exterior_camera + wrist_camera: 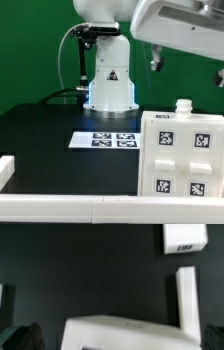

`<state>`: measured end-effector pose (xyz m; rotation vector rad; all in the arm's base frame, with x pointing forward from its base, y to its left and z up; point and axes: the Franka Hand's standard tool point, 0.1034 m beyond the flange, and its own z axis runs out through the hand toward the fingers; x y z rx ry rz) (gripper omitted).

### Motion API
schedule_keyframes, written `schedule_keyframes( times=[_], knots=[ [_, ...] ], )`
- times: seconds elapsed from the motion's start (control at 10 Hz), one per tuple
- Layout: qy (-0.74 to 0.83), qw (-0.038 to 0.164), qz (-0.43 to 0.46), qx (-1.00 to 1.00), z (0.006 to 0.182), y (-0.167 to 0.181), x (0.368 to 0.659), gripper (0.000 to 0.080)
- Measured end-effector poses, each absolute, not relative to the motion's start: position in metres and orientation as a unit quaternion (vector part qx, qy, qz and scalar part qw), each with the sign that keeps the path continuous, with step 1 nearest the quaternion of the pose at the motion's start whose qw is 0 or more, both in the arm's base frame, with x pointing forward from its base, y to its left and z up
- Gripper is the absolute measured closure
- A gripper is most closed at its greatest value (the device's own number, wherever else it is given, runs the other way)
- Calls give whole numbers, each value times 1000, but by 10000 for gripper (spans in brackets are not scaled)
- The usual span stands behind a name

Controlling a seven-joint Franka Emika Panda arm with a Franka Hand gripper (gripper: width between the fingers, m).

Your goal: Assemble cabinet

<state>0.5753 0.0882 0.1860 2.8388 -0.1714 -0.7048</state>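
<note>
Overhead, the end effector (pixel 188 68) hangs wide and empty, clear above the upright cabinet body (pixel 180 150) on the counter (pixel 50 125) at the exterior view's right.

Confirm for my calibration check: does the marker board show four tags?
Yes, in the exterior view the marker board shows four black-and-white square tags, in two rows of two.

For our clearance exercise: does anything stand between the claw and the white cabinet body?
Nothing visible does. In the exterior view the open claw hangs above the cabinet body, with only air between them.
</note>
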Motion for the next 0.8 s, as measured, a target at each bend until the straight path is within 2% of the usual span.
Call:
schedule_keyframes(
  times=[0.5,0.6,0.8],
  knots=[
    [-55,103,-238,964,183,87,577,2],
    [-60,96,-199,974,182,101,580,2],
    [-59,80,-153,983,180,132,548,2]
  ],
)
